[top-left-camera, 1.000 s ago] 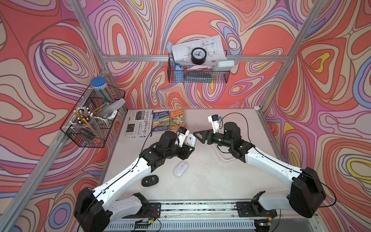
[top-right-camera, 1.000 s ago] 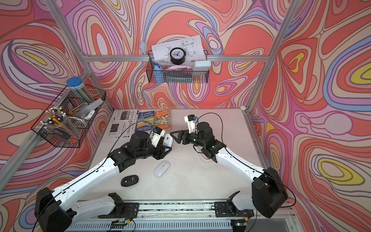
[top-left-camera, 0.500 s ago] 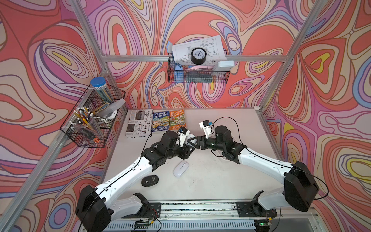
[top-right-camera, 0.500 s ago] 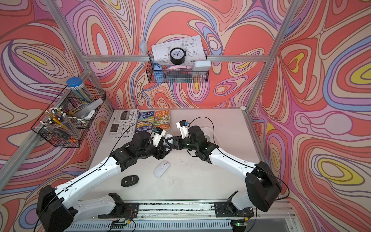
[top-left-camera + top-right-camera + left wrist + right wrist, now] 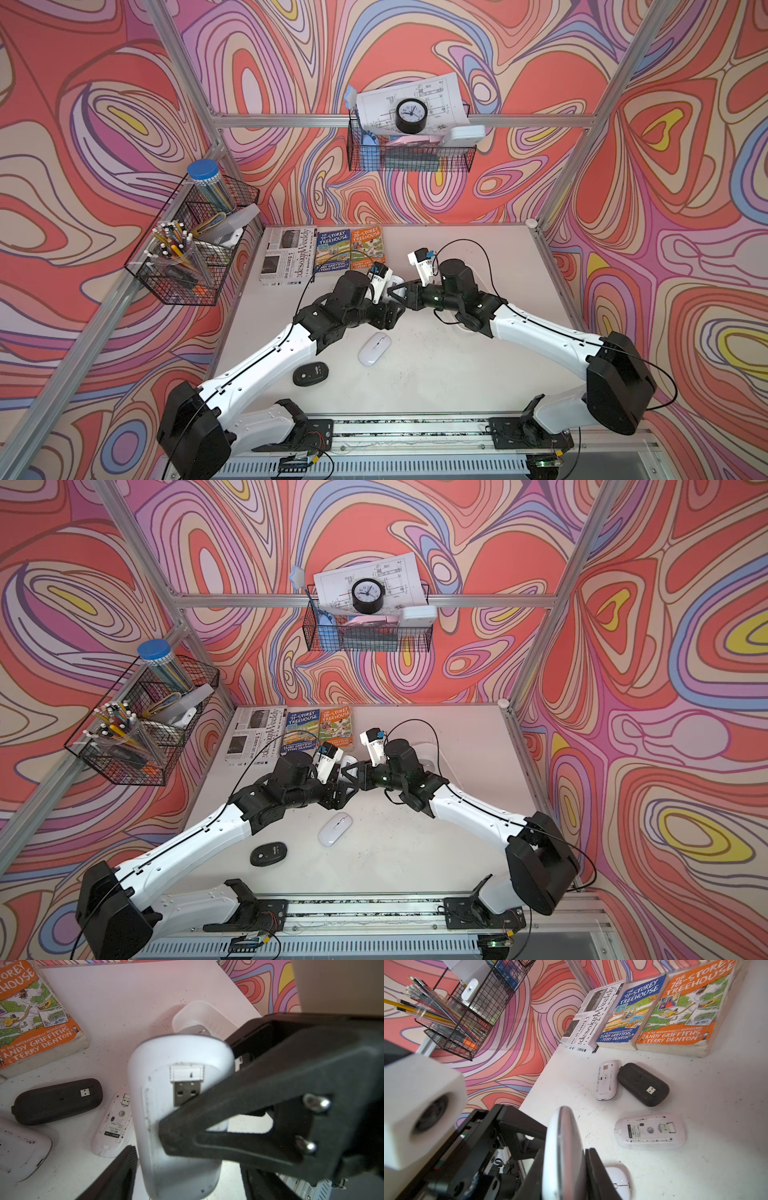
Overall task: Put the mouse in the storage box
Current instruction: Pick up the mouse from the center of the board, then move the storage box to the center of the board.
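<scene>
The right gripper (image 5: pixel 564 1153) we find clamped on the white mouse (image 5: pixel 187 1053), which is held on edge in the air above the table (image 5: pixel 436 374). The left gripper (image 5: pixel 187 1167) stands spread, one finger clear of the shell. We judge the hand-over nearly complete.

Next, the left arm must back off and the right must carry the mouse to the storage box (image 5: pixel 207 1004) nearby. Loose mice (image 5: pixel 650 1132) lie below, and books (image 5: pixel 365 247) line the far edge. The right side is open.
</scene>
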